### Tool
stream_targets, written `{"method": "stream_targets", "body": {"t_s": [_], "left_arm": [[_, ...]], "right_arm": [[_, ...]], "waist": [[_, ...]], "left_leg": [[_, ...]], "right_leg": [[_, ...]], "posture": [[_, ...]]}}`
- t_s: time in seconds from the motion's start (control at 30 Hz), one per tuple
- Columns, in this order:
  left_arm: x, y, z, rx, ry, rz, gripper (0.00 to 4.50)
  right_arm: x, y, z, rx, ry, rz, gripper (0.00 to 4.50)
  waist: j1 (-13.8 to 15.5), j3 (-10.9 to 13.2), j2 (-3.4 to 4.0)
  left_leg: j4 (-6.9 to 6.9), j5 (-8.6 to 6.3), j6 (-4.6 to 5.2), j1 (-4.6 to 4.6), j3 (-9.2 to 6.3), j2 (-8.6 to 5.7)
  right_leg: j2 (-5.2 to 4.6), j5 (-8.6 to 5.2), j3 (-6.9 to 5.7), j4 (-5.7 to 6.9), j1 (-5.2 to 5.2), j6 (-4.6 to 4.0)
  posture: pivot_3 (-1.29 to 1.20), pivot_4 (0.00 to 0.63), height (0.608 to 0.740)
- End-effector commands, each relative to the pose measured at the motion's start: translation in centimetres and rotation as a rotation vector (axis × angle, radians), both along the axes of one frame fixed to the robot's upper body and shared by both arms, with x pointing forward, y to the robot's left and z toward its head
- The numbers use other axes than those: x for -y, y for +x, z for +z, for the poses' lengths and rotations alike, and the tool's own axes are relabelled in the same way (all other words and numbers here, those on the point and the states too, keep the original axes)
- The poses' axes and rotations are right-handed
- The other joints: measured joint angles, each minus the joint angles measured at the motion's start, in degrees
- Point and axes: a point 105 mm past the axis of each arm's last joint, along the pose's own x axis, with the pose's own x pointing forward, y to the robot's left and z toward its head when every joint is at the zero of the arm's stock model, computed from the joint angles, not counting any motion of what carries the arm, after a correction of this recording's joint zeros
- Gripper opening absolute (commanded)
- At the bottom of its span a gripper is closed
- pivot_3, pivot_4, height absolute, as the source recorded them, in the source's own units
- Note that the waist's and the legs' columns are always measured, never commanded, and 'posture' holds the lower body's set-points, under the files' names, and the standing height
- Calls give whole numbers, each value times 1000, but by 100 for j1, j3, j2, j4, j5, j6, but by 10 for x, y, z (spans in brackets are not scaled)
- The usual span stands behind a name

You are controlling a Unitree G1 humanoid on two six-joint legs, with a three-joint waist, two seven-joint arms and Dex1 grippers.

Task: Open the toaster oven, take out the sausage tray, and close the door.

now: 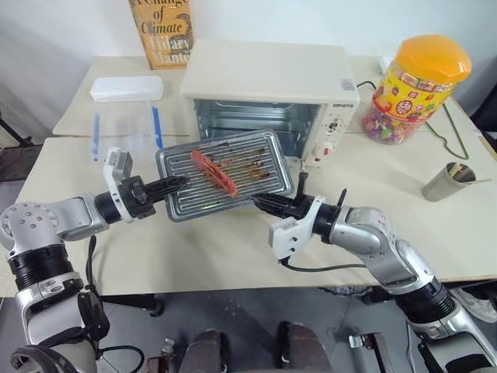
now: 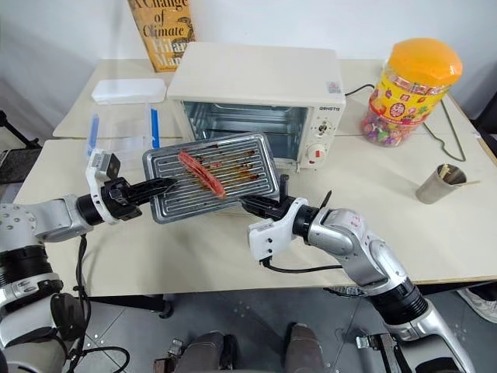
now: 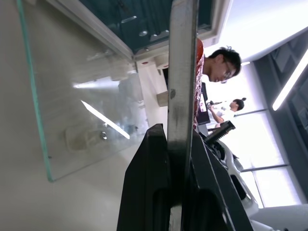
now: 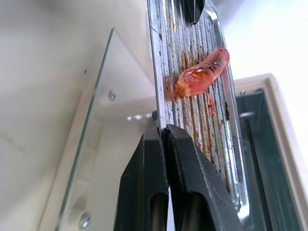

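Observation:
The sausage tray (image 1: 252, 159), ridged silver metal with grease stains, hangs tilted above the table in front of the toaster oven (image 1: 268, 74). One red-orange sausage (image 1: 215, 172) lies on it. My left gripper (image 1: 180, 183) is shut on the tray's left edge, seen edge-on between the fingers in the left wrist view (image 3: 180, 159). My right gripper (image 1: 260, 203) is shut on the tray's near right corner (image 4: 163, 132). The oven cavity stands open. Its glass door (image 4: 115, 144) lies folded down beneath the tray.
A clear plastic box (image 1: 126, 109) with a white lid and blue clips stands left of the oven. An orange-lidded candy jar (image 1: 419, 85) and a metal cup (image 1: 446, 181) stand to the right. A book (image 1: 159, 31) leans at the back. Two people (image 3: 221, 65) appear beyond.

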Motion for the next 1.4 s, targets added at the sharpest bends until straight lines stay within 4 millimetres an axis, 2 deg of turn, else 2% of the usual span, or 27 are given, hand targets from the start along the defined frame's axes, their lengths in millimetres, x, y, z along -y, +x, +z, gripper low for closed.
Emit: {"method": "stream_targets", "body": {"t_s": [0.03, 0.07, 0.23, 0.33, 0.4, 0.43, 0.5, 0.53, 0.63, 0.77, 0.9, 1.07, 1.13, 1.2, 1.27, 1.4], "left_arm": [[-15, 0, 4, -12, -68, 59, 0], [-20, -1, 4, -13, -85, 77, 0], [-46, -13, -5, -46, -110, 176, 0], [-63, -35, -9, -29, -169, 220, 0], [-76, -55, -8, 14, -245, 294, 0], [-83, -63, -12, 17, -284, 375, 0], [-88, -74, -21, 8, -304, 467, 0], [-87, -84, -27, 10, -307, 500, 0], [-91, -101, -37, 35, -346, 660, 0], [-105, -95, -29, 59, -402, 910, 0], [-108, -90, -22, 68, -470, 1004, 0], [-108, -88, -25, 31, -492, 1051, 0], [-103, -87, -25, 27, -504, 1043, 0], [-102, -86, -25, 25, -504, 1043, 0], [-105, -87, -24, 29, -507, 1053, 0], [-102, -87, -27, 19, -513, 1054, 0]], "right_arm": [[13, -1, 22, -27, 131, -15, 813], [17, 0, 22, -52, 147, -26, 1011], [46, 5, 8, -179, 185, -89, 2668], [76, 6, -9, -257, 172, -110, 3621], [105, 15, -16, -325, 249, -185, 4261], [122, 23, -20, -373, 317, -256, 4176], [139, 30, -27, -451, 378, -316, 4072], [139, 26, -34, -519, 375, -292, 3767], [138, 23, -41, -635, 424, -233, 2830], [139, 20, -60, -859, 397, -186, 1356], [135, 30, -60, -917, 471, -137, 24], [122, 36, -68, -982, 446, -78, 24], [113, 45, -59, -966, 487, -36, 24], [110, 45, -49, -966, 519, 17, 24], [107, 36, -39, -906, 462, 77, 24], [101, 29, -4, -799, 544, 174, 24]], "waist": [[-2, -1, -2], [-4, -1, -3], [-17, -2, -3], [-29, -3, -5], [-45, -2, -7], [-54, -1, -8], [-46, 1, -5], [-28, 0, -8], [12, -1, -8], [145, -3, -13], [141, -7, -14], [129, -9, -15], [111, -9, -16], [120, -9, -16], [143, -9, -16], [156, -9, -16]], "left_leg": [[1, 0, 0, -1, -1, -1], [1, 0, 0, -1, 0, -1], [-8, 0, 0, 5, -1, 1], [-14, 0, 0, 13, 7, 1], [-23, -1, 0, 21, 11, 1], [-28, -3, -2, 30, 13, 4], [-35, -13, -6, 68, 14, 32], [-34, -19, -7, 97, 13, 33], [-21, -20, -9, 97, 18, 34], [-8, -21, -9, 101, 13, 30], [-8, -23, -6, 103, 14, 20], [-13, -29, -7, 101, 14, 10], [-14, -30, -7, 101, 17, 12], [-12, -29, -7, 101, 20, 15], [-11, -29, -7, 101, 18, 19], [-11, -35, -10, 93, 13, 18]], "right_leg": [[0, 0, 0, -2, 1, 0], [0, 0, 0, -1, 2, 0], [1, 0, -1, 1, 1, 0], [0, 0, 10, -1, 2, 0], [-1, 0, 17, -4, 3, 0], [-3, 0, 23, -2, 6, 0], [-8, 0, 34, -6, 44, -1], [-11, -2, 38, -7, 70, -3], [-6, -3, 45, -51, 95, -6], [-2, -2, 47, -70, 117, -5], [-3, -1, 48, -82, 126, -3], [21, 0, 42, -100, 128, -2], [23, 0, 42, -105, 128, -2], [27, 0, 43, -105, 128, -2], [31, 0, 42, -104, 128, -2], [31, 0, 40, -112, 128, -2]], "posture": [[0, 150, 740], [0, 150, 740], [0, 150, 740], [0, 150, 740], [0, 150, 740], [0, 150, 740], [0, 150, 740], [0, 150, 740], [0, 150, 740], [0, 150, 740], [0, 150, 740], [0, 150, 740], [0, 150, 740], [0, 150, 740], [0, 150, 740], [0, 150, 740]]}}
